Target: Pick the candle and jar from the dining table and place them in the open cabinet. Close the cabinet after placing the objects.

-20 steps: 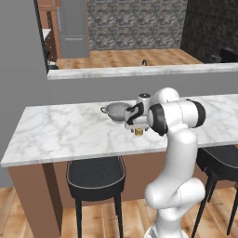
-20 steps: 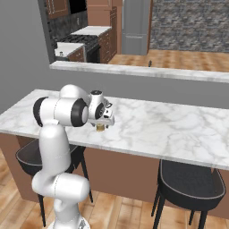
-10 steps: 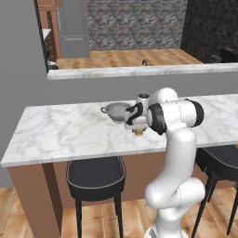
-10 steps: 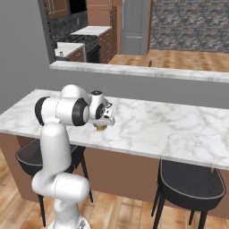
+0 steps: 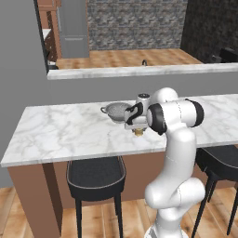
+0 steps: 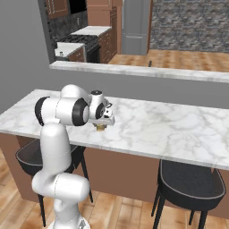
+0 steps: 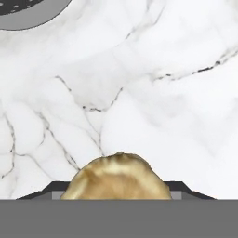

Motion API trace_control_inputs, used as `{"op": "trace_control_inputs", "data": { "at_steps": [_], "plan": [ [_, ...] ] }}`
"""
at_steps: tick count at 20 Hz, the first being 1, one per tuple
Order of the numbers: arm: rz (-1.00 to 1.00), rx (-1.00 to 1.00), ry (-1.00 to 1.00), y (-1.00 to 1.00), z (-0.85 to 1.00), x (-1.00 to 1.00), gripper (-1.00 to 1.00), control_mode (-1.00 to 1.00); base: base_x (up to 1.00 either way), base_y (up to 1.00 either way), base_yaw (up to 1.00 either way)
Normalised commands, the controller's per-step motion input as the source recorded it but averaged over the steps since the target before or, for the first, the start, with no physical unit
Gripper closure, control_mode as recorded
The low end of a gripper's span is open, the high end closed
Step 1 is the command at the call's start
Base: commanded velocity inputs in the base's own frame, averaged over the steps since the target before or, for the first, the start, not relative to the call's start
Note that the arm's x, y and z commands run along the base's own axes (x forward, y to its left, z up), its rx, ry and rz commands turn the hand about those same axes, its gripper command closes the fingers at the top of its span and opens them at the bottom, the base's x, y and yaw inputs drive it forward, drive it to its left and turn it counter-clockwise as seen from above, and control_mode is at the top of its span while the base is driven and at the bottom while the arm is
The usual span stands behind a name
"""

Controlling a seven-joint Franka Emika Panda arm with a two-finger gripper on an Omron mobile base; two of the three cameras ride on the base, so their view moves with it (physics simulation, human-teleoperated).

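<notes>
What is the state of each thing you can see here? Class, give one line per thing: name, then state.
candle: upright on the dining table, directly under the end effector, between its fingers.
end effector: lowered over the candle; open or shut cannot be told.
dining table: marble top, bearing the candle and colander.
colander: upright on the table, beyond the candle, apart from it.
stools: tucked under the table edge.

Grey half-wall [image 5: 28,60] with a marble ledge [image 5: 139,71], stone back wall [image 5: 135,23], wood floor [image 5: 28,218], black stools [image 5: 95,174] below.
</notes>
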Motion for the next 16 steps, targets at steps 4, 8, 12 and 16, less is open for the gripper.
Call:
{"op": "trace_control_inputs", "data": {
  "at_steps": [4, 8, 12, 16],
  "plan": [
    [0.0, 0.0, 0.0, 0.0, 0.06, 0.0, 1.0, -1.0, 0.0, 0.0, 0.0],
    [0.0, 0.0, -0.01, 0.0, 0.36, -0.06, 1.0, -1.0, 0.0, 0.0, 0.0],
    [0.0, 0.0, -0.02, 0.0, 0.49, -0.2, 1.0, -1.0, 0.0, 0.0, 0.0],
    [0.0, 0.0, 0.0, -0.06, 0.47, -0.28, 1.0, -1.0, 0.0, 0.0, 0.0]
  ]
}}
